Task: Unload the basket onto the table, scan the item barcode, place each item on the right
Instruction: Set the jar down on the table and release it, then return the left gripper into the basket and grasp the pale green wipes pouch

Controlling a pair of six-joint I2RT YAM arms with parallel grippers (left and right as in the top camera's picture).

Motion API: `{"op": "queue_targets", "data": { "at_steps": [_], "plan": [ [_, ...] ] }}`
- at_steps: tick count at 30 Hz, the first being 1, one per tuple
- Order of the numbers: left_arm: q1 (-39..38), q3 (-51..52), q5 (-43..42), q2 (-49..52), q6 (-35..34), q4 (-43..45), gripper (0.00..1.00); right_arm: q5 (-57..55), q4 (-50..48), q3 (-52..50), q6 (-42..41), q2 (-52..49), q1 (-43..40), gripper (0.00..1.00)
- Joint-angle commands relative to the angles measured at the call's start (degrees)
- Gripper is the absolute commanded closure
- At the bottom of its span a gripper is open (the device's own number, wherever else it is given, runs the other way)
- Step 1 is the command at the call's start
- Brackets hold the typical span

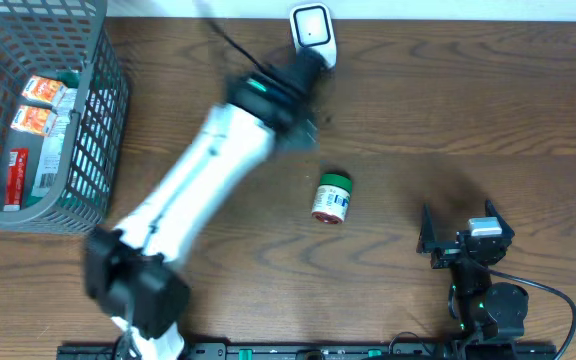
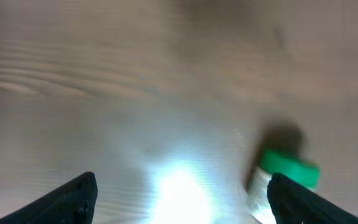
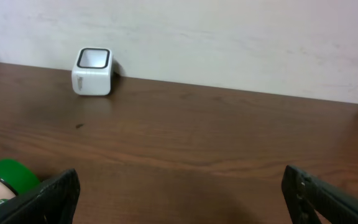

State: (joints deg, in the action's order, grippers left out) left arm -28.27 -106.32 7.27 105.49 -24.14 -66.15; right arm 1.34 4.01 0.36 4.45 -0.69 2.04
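The item is a small jar (image 1: 332,197) with a green lid, lying on its side mid-table. The white barcode scanner (image 1: 311,30) stands at the table's far edge. My left arm reaches across toward it, blurred. Its gripper (image 1: 303,128) hangs above the wood between scanner and jar, open and empty. In the left wrist view the jar (image 2: 289,168) shows just beside the right finger, outside the open left gripper (image 2: 182,186). The right gripper (image 1: 463,240) rests open near the front right. Its wrist view shows the right gripper (image 3: 180,186) wide and empty, the jar (image 3: 5,177) at lower left and the scanner (image 3: 92,71) far off.
A grey mesh basket (image 1: 88,110) with several packaged goods stands at the far left. A pale wall runs behind the table. A bright glare patch (image 2: 179,186) lies on the wood under the left gripper.
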Motion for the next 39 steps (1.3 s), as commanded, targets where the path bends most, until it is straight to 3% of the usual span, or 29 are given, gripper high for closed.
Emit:
{"op": "queue_targets", "data": {
  "at_steps": [1,11,18,21,25,39],
  "plan": [
    [9.81,-7.28,1.81,-5.92,2.51,-2.01,0.12,0.22,0.2,-0.04,0.33,0.31,-0.61,0.01],
    [41.16,-9.09,1.81,-13.64,2.49,-2.67,0.12,0.22,0.2,-0.04,0.33,0.31,-0.61,0.01],
    [54.95,-7.28,1.79,-9.94,3.04,-4.52,0.03,0.22,0.2,-0.04,0.33,0.31,-0.61,0.01],
    [56.68,-6.88,1.51,-7.08,6.69,-5.31,0.01,0.22,0.2,-0.04,0.33,0.31,-0.61,0.01],
    [56.87,-6.36,-5.09,-2.64,13.64,-6.21,0.02,0.22,0.2,-0.04,0.33,0.31,-0.61,0.01],
    [57.13,-6.34,-5.79,13.62,16.87,-5.18,0.02,0.22,0.2,-0.04,0.33,0.31,-0.61,0.01]
  ]
}}
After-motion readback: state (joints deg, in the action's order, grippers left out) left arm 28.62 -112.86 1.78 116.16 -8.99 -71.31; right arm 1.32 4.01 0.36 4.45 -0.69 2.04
